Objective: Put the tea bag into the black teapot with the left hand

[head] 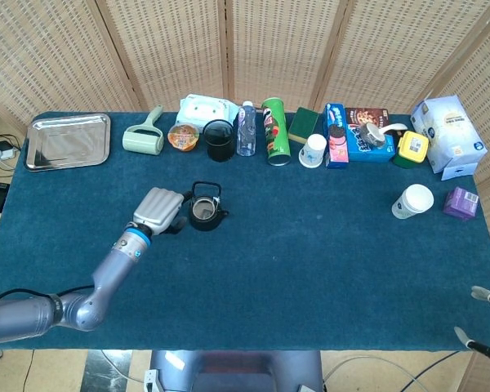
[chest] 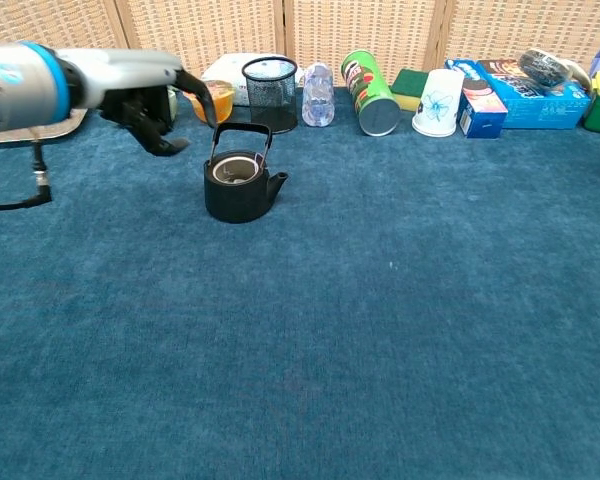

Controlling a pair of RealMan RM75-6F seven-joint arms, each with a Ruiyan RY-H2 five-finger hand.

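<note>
The black cast-iron teapot [head: 205,214] is standing upright on the blue-carpeted worktop [head: 310,253], lid off, handle raised, spout pointing right. In the chest view something pale is lying inside its open mouth; whether that is the tea bag cannot be told.

The left hand [head: 155,211] is hovering just left of the teapot, apart from it. In the chest view its dark fingers [chest: 158,115] are hanging loosely spread, holding nothing.

The right hand [head: 486,327] is showing only as fingertips at the worktop's near right corner; they are spread open, holding nothing.

A row of goods is lining the far edge, including a black mesh cup [chest: 270,92] and a green tube can [chest: 369,92]. A steel tray [head: 69,140] is sitting at the far left corner. Wide open carpet is lying near and right of the teapot.
</note>
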